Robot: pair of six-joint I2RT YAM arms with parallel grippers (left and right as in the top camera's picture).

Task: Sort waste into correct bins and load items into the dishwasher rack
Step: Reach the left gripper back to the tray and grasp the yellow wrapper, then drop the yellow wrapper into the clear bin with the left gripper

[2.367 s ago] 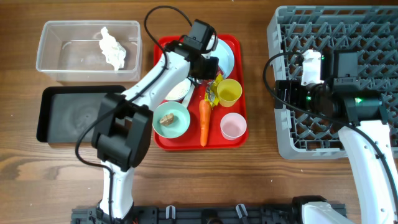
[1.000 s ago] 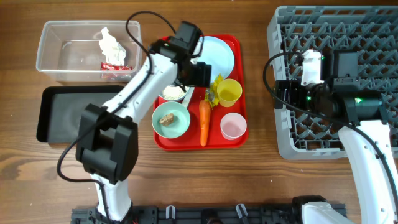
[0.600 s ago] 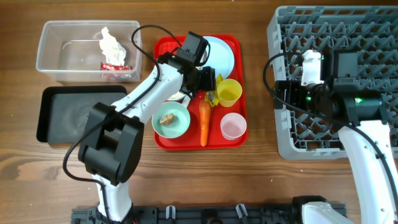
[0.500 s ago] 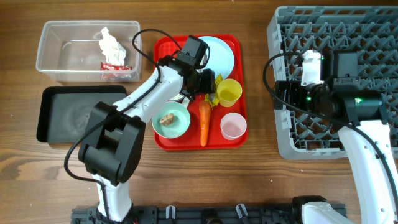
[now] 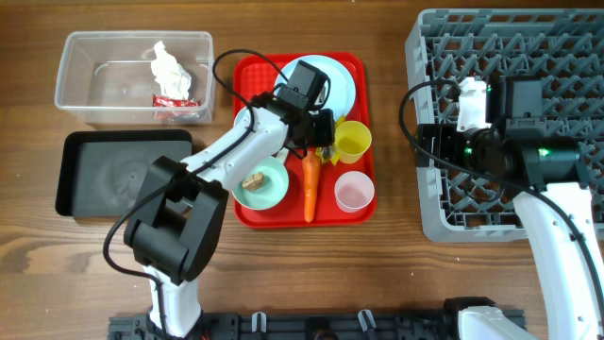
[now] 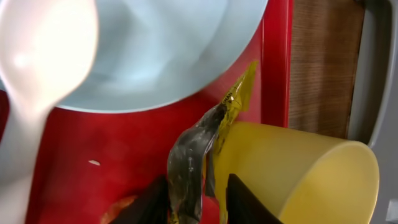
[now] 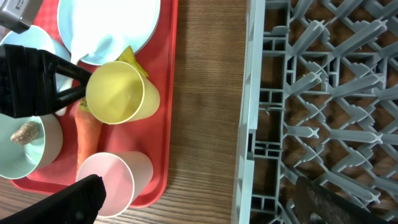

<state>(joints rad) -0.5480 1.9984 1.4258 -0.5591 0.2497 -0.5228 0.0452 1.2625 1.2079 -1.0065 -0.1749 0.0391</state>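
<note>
- My left jaws sit narrowed on either side of the yellow wrapper (image 6: 189,162), which leans against the yellow cup (image 6: 292,174) on the red tray (image 6: 124,143). I cannot tell whether they pinch it.
- My right jaws are spread wide over the rack (image 7: 323,93) edge.

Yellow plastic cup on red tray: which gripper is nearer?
Left. The left gripper is beside the yellow plastic cup, jaws flanking a yellow wrapper; the right gripper hangs at the grey plastic rack's edge, apart.

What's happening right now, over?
Left gripper open, straddling the yellow wrapper on the tray. Right gripper open, empty, at the rack edge. Yellow cup crowds the wrapper.
</note>
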